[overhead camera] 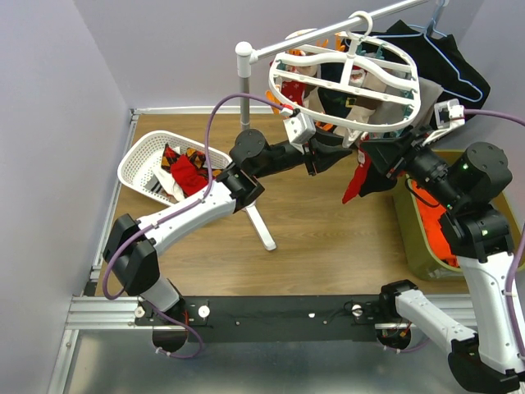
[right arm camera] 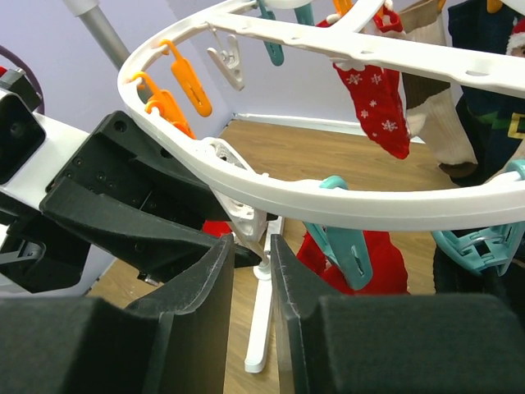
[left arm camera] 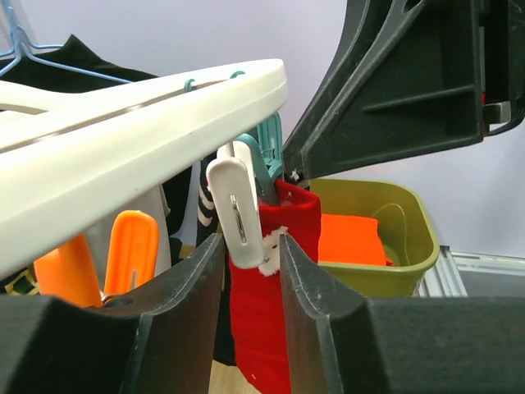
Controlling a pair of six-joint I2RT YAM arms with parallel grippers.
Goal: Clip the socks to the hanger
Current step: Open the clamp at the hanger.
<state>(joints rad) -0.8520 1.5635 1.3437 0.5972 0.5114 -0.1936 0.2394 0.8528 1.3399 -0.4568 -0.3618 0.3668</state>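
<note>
The white oval hanger (overhead camera: 344, 89) hangs from the rack bar, with teal, orange and white clips. Both grippers meet under its near rim. A red sock (overhead camera: 354, 185) with a small white figure hangs there by its top. In the left wrist view my left gripper (left arm camera: 250, 238) stands slightly open, with the sock (left arm camera: 267, 312) and a white clip (left arm camera: 236, 205) in the gap. I cannot tell whether it touches them. My right gripper (right arm camera: 252, 240) is nearly shut around a white clip's lower end (right arm camera: 254, 226). The sock (right arm camera: 369, 254) hangs right of it behind a teal clip (right arm camera: 344, 246).
A white lattice basket (overhead camera: 156, 164) at the left holds more socks (overhead camera: 187, 172). An olive bin (overhead camera: 418, 238) with orange cloth stands at the right. The rack's pole (overhead camera: 244, 82) and foot (overhead camera: 262, 226) stand mid-table. A black garment (overhead camera: 443, 49) hangs behind. Other socks (right arm camera: 373, 107) hang clipped.
</note>
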